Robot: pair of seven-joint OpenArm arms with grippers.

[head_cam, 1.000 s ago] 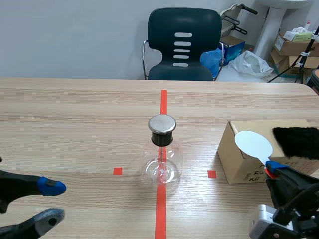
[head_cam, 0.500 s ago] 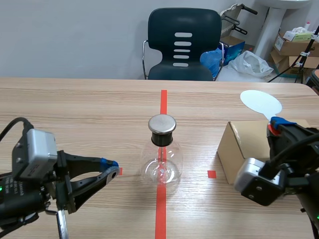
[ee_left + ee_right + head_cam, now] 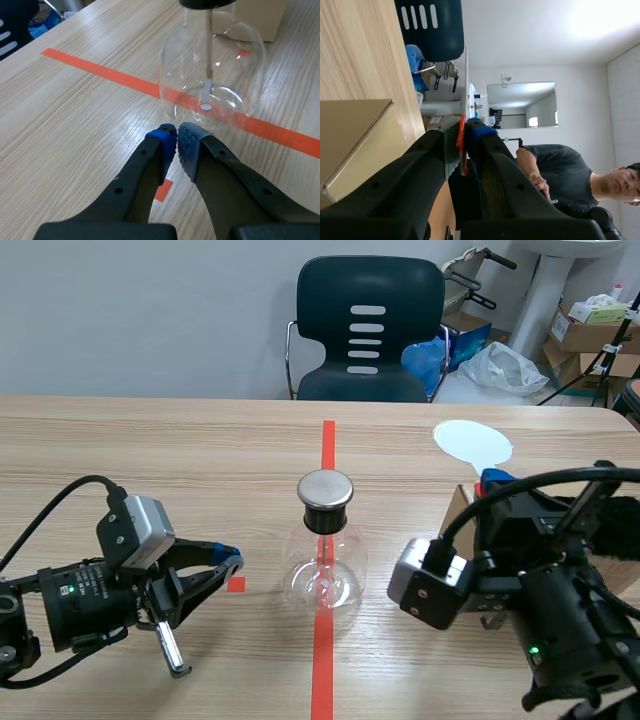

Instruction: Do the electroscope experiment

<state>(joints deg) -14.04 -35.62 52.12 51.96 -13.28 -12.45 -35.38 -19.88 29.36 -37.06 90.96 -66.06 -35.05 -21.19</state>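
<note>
A clear glass flask electroscope (image 3: pixel 325 558) with a round metal cap (image 3: pixel 326 489) stands on the red tape line at the table's middle. My left gripper (image 3: pixel 228 564) lies low just left of it, shut on nothing; in the left wrist view its blue pads (image 3: pixel 162 142) meet right before the flask (image 3: pixel 212 75). My right gripper (image 3: pixel 492 483) is raised right of the flask and shut on the red handle (image 3: pixel 462 145) of a paddle. The paddle's white disc (image 3: pixel 472 443) stands above the gripper, up and to the right of the cap.
A cardboard box (image 3: pixel 462 512) sits behind the right arm, with a black fur piece (image 3: pixel 610 525) at its right end. A dark chair (image 3: pixel 368 330) stands beyond the far edge. A person (image 3: pixel 560 167) shows in the right wrist view's background.
My left arm has come in from the near left toward the flask, and its fingers have shut. My right arm has lifted the paddle and carried the disc left, nearer the flask.
</note>
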